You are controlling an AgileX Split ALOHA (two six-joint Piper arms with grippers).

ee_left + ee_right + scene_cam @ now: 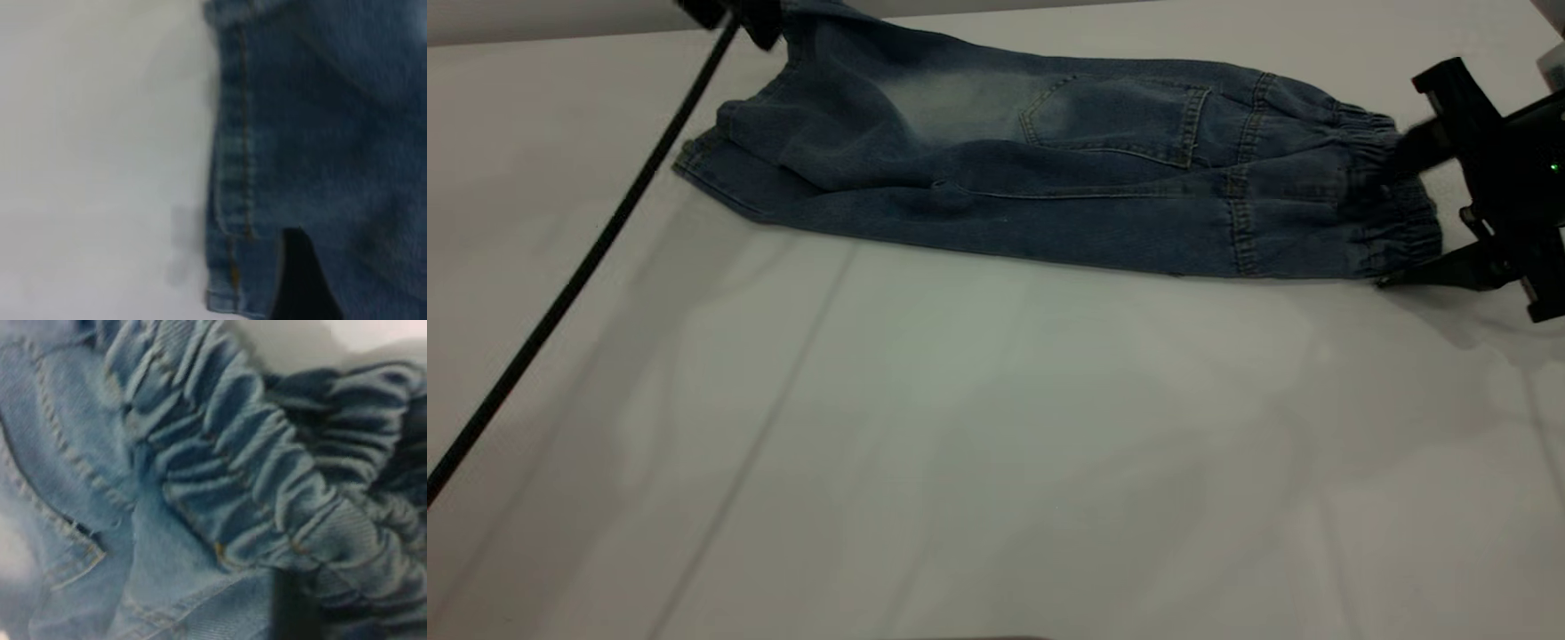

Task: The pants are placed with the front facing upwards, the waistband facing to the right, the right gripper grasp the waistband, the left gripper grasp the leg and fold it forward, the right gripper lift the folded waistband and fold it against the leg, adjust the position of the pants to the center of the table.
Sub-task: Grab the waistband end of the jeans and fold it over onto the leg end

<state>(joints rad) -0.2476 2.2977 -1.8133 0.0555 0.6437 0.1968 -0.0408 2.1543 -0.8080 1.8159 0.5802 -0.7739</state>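
Right gripper open at waistband near table right edge; left gripper state unclear; pants hem risked slipping.

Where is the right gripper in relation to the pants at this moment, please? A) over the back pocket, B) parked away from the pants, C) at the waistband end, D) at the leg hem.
C: the right gripper sits at the gathered waistband of the pants, at the exterior view's right; the left gripper is at the leg end.
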